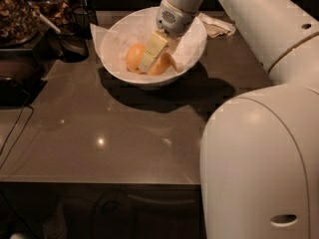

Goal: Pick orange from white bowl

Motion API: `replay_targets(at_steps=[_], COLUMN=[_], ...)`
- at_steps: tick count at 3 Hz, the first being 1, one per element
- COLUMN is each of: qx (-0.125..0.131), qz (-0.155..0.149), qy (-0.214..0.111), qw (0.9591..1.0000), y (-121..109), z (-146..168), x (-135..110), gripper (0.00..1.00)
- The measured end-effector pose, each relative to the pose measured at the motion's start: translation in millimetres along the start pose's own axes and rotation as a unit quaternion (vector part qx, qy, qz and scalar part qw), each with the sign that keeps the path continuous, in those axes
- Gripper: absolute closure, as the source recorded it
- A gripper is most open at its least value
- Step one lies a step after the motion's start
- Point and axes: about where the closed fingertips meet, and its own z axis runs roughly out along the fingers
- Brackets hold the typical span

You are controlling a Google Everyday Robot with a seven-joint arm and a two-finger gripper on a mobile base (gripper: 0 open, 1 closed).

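Observation:
The white bowl (pixel 117 59) stands at the back middle of the dark table, lined with crumpled white paper. Two round fruits lie in it. The paler, larger orange (pixel 133 57) is on the left; a deeper-orange fruit (pixel 165 63) is on the right. My gripper (pixel 147 65) reaches down into the bowl from the upper right. It sits between the two fruits, against the right side of the orange, and partly hides both.
A small dark wire basket (pixel 74 40) and jars of brown dried goods (pixel 15 14) stand left of the bowl. A crumpled napkin (pixel 217 27) lies behind it on the right. A cable (pixel 15 131) hangs at the left. My white arm (pixel 259 148) fills the right side.

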Motion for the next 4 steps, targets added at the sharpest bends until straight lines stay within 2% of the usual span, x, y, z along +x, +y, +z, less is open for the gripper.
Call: replay_targets(at_steps=[3, 4], qx=[-0.009, -0.012], qz=[0.021, 0.025], qy=[0.011, 0.01], qw=[0.9997, 0.9996], y=[-15.7, -23.3], z=[21.9, 28.5], x=[11.5, 17.3], gripper=[0.22, 0.41])
